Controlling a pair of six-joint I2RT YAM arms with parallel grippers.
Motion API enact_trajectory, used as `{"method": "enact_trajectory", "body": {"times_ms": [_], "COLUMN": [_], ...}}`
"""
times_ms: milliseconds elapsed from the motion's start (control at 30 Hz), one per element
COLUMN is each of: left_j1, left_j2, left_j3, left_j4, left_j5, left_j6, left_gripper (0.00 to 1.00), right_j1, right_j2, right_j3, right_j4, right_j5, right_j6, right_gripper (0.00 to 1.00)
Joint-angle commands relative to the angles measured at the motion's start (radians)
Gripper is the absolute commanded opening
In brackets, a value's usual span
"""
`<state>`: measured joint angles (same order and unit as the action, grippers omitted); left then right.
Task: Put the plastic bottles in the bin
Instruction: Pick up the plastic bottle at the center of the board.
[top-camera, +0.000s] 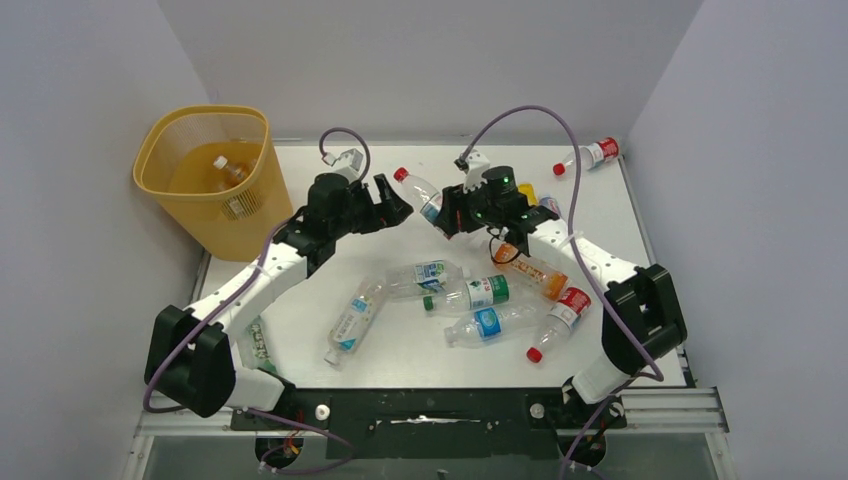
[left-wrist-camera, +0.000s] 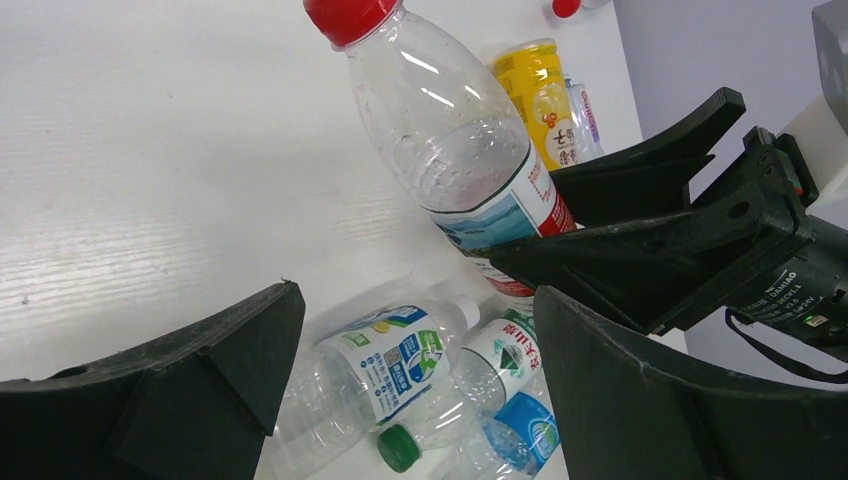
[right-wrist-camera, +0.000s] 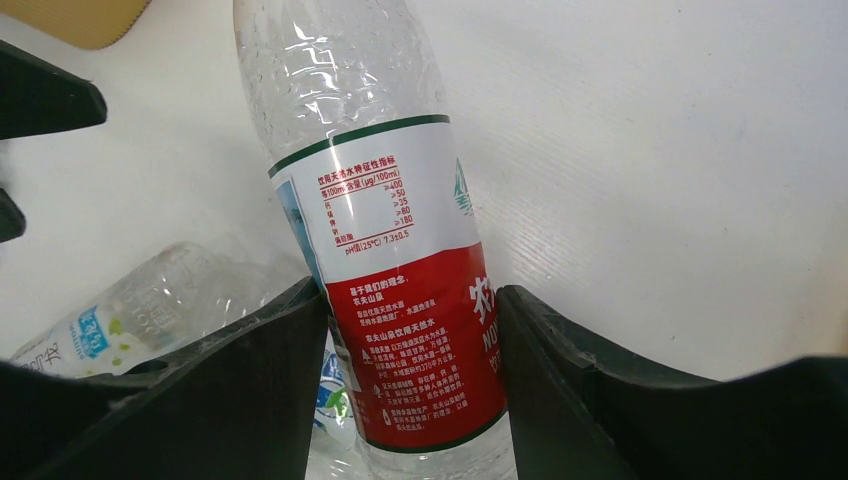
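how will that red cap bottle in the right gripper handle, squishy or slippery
Likely very light: the red-capped bottle looks clear and empty. Its thin ribbed walls would probably dent under a hard squeeze. The right gripper holds it low on the glossy label, far from the cap, so it may slip or swing.

Bright, even light, soft shadows, sheen on table (left-wrist-camera: 150, 200), glints on red-capped bottle (left-wrist-camera: 450, 150)

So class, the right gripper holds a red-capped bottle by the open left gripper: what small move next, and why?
Probably the left gripper eases forward and closes on the red-capped bottle, since the right gripper grips its label end and the bin stands on the left.
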<state>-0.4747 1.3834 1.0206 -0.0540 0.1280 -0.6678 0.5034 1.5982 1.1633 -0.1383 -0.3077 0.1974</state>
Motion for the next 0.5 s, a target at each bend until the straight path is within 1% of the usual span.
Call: {"method": "enact_trajectory", "body": {"times_ms": [0, 233, 333, 467], "left_j1": [0.007, 0.007, 0.021, 0.027], "left_j2": [-0.043, -0.043, -0.03, 0.007], "left_j3": [-0.013, -0.038, -0.054, -0.024], "left_j4": [0.121, 0.173, 0.223, 0.253], "left_j5": [0.039, 0.043, 0.064, 0.082], "left_j6": [-0.05, -0.076, -0.108, -0.13], "left_gripper": [0.86, 0.86, 0.86, 0.87], "right_j1": [-0.005, 0.008, 0.023, 0.046], "right_j2": [-0.059, -0.069, -0.067, -0.058], "right_j3": [-0.017, -0.024, -0.033, -0.003], "right_j4": [0.097, 0.119, 0.14, 0.127], "right_j5": [-0.048, -0.086, -0.096, -0.087], "right_j6": [0.036, 0.056, 0.066, 0.067], "right_gripper": [0.48, 0.48, 0.49, 0.48]}}
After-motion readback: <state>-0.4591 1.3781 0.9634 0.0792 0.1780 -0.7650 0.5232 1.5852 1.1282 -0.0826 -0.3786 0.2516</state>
